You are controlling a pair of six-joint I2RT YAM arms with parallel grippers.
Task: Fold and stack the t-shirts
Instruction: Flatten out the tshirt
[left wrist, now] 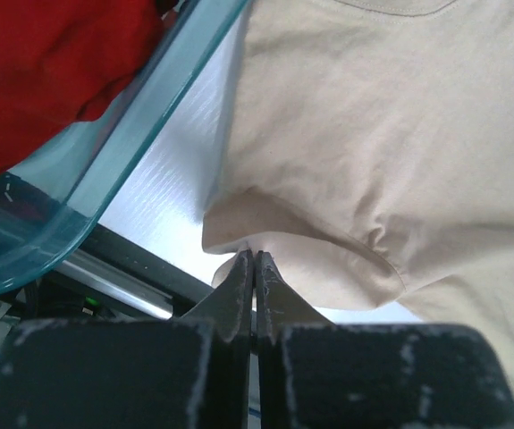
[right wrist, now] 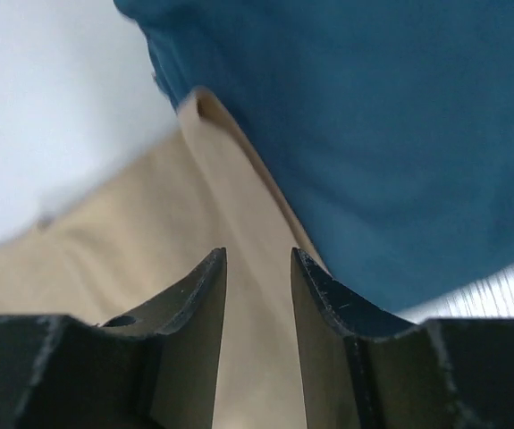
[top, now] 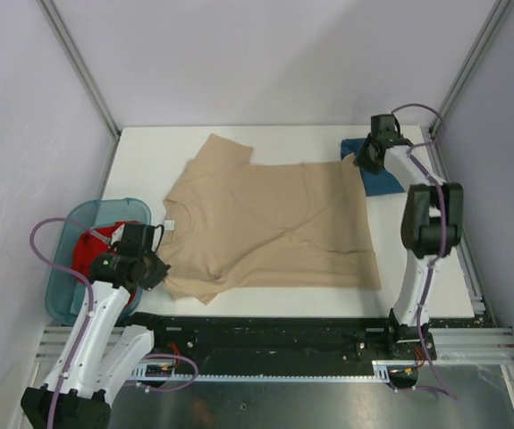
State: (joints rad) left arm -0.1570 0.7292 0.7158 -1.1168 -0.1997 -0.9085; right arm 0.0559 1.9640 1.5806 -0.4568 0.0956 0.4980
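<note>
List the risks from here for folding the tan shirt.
1. The left jaws are shut right at the sleeve edge of the tan shirt. Any hold looks thin, so a lift may slip.
2. The right jaws stand open where the tan corner meets the blue shirt. Closing could catch both.

The tan shirt (top: 274, 223) is soft, matt cloth, lightly creased. The blue shirt (right wrist: 373, 134) is matt cloth with a fine, even weave, and the red shirt (left wrist: 42, 63) is matt cloth too. The bin (left wrist: 149, 125) is glossy, see-through teal plastic. The white tabletop (left wrist: 163, 206) has a faint brushed sheen. The left hand (left wrist: 254, 259) and right hand (right wrist: 258, 259) are matt black, scuffed and flecked pale.
</note>
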